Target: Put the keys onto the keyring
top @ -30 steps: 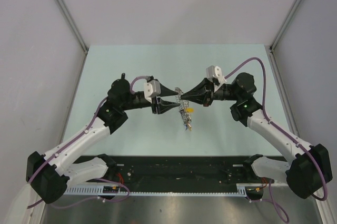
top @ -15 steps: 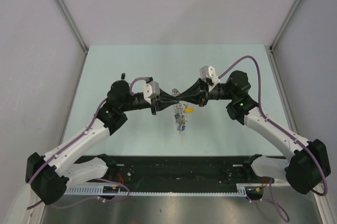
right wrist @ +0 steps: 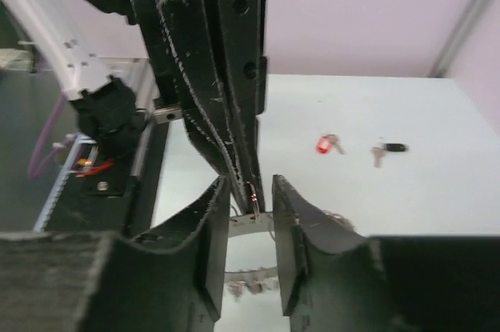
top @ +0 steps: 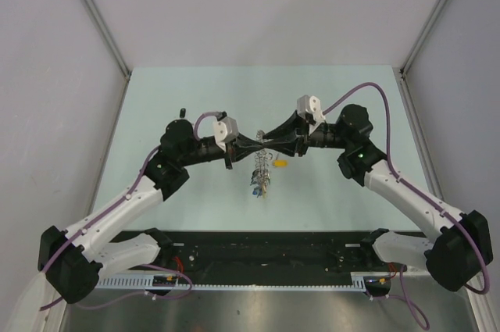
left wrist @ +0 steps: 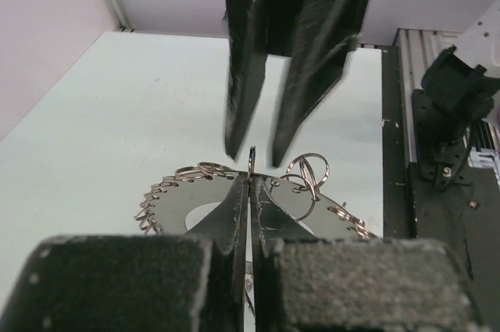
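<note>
Seen from above, over a pale green table [top: 195, 90]: two black-and-white arms nose to nose at mid-table. Pinched fully shut in the left gripper [left wrist: 249, 181], the top edge of the large silvery metal keyring [top: 262, 169], hanging below the fingers with its fringe of small keys and blue tags; impossible to tell whether the lowest keys touch the surface. Slightly parted and straddling the same stretch of wire without visibly touching it, the right gripper [right wrist: 250, 183]. Loose on the table and well apart from the ring, not yet threaded: the small red-headed key [right wrist: 326, 144] and the small black-headed key [right wrist: 388, 149]. Just beside the hanging ring, the small yellow-headed key [top: 279, 164], seemingly loose too. Likely trouble from here: twisting or slipping of the ring out of one thin pinch under its own swinging weight; a knock to the wire from the right fingers, given so narrow a gap; a drop onto the yellow key below.
</note>
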